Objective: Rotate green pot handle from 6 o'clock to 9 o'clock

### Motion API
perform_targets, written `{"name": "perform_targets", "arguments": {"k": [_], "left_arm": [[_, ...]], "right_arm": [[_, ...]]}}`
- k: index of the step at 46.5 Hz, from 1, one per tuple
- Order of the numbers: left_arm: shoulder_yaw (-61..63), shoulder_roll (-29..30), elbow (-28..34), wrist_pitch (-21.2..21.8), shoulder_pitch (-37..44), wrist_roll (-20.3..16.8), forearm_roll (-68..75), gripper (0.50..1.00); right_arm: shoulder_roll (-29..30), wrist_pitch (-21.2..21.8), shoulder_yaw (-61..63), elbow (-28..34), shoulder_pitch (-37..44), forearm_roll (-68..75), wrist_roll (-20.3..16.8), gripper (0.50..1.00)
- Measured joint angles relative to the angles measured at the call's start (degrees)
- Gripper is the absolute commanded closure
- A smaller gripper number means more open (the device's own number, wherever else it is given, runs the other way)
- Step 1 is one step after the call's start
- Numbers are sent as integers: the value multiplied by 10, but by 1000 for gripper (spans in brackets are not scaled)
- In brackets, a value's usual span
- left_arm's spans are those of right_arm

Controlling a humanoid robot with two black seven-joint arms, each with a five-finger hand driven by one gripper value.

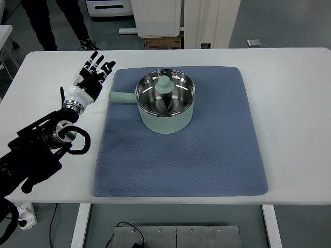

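left hand (92, 75) fingers spread, empty, just beside the green pot (165, 103) handle (121, 96).

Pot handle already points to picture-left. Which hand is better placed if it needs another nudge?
Left. The left hand hovers open just beside the handle of the green pot on the blue mat. No right arm shows in the picture.

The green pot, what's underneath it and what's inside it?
The green pot sits on a blue mat spread over the white table. Inside, a green cone-shaped knob stands against the shiny steel interior. The mat directly beneath the pot is covered, so unseen.
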Motion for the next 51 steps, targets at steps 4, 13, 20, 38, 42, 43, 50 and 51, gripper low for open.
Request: {"name": "perform_targets", "arguments": {"k": [4, 13, 20, 38, 42, 43, 50, 51], "left_arm": [[-7, 0, 0, -3, 3, 0, 0, 500], [-12, 0, -1, -4, 3, 0, 1, 500], [-17, 0, -1, -4, 3, 1, 1, 500], [-30, 2, -1, -11, -8, 1, 3, 500], [-35, 2, -1, -13, -10, 1, 3, 500], [-36, 2, -1, -14, -10, 1, 3, 500], [-37, 2, -1, -15, -13, 2, 5, 500], [-37, 2, -1, -15, -14, 2, 5, 500]], "right_arm": [[0, 0, 0, 0, 0, 0, 0, 500], [0, 0, 0, 0, 0, 0, 0, 500], [0, 0, 0, 0, 0, 0, 0, 500], [0, 0, 0, 0, 0, 0, 0, 500], [0, 0, 0, 0, 0, 0, 0, 500], [0, 0, 0, 0, 0, 0, 0, 500], [0, 0, 0, 0, 0, 0, 0, 500], [0, 0, 0, 0, 0, 0, 0, 500]]}}
